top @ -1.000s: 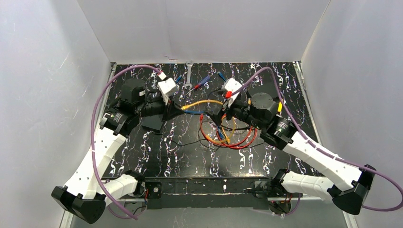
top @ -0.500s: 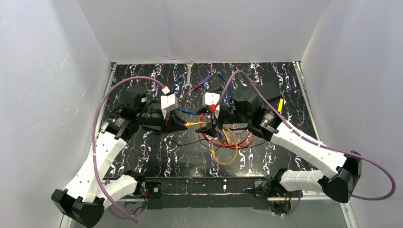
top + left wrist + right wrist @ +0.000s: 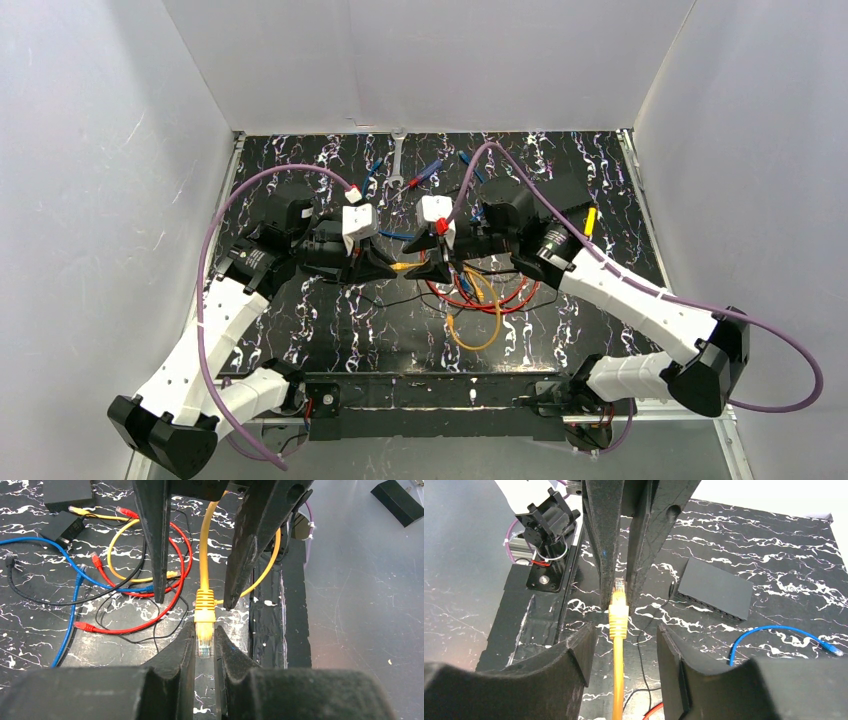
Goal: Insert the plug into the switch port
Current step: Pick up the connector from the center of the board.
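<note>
While left gripper pinches plug, right gripper straddles cable

desk: black, streaked all over with white marble-like veins
plug: yellow boot and body, clear tip with tiny coloured wires inside
plug's cable: yellow, the same shade as the boot
switch: matte black, plain, no pattern
left tool: black fingers
right tool: black fingers
red cables: bright red, with red connector ends
blue cable: mid blue, with a blue connector end
black cable: thin, plain black
arms: white links, black joints and bases
hoses: pale purple
wrench: silvery metal
walls: plain pale grey-white
</note>
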Controlling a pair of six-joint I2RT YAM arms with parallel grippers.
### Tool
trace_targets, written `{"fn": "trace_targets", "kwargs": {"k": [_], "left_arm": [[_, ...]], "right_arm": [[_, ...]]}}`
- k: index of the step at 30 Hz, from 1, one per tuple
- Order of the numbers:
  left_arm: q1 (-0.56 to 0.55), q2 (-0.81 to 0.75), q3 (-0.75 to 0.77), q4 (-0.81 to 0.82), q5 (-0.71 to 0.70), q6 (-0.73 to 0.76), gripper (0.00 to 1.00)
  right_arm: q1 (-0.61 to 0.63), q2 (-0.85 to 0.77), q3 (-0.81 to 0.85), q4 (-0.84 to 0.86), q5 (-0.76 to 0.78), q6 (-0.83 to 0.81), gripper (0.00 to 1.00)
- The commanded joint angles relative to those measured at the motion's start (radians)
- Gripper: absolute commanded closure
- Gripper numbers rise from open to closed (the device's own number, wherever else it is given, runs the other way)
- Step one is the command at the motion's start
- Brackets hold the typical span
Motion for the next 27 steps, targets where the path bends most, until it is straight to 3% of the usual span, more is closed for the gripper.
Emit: {"fn": "trace_targets", "kwargs": {"k": [1,14,17,19,23,27], "left_arm": [[-0.007,-0.008,-0.006,0.005,0.018,0.009,1.0],[-0.011,0.002,-0.012,0.004,0.003,0.012,1.0],[-0.01,0.001,-0.012,0.004,-0.014,0.013,1.0],[-0.01,-0.001,-0.016,0.007,-0.04,0.006,1.0],[-0.011,-0.005,-0.025,0.031,-0.121,-0.022,0.8],[-0.01,-0.002,-0.028,0.058,-0.222,-0.059,0.48]], "right_arm": [[-0.001,0.013,0.054,0.01,-0.042,0.008,0.47],[-0.001,0.04,0.066,0.002,-0.065,0.022,0.78],[-0.001,0.041,0.06,-0.005,-0.055,0.017,0.97],[-0.001,0.039,0.05,-0.003,-0.043,0.016,0.99],[-0.001,0.025,0.004,0.029,-0.008,0.019,0.99],[-0.001,0.0,-0.066,0.091,0.056,0.032,0.99]]}}
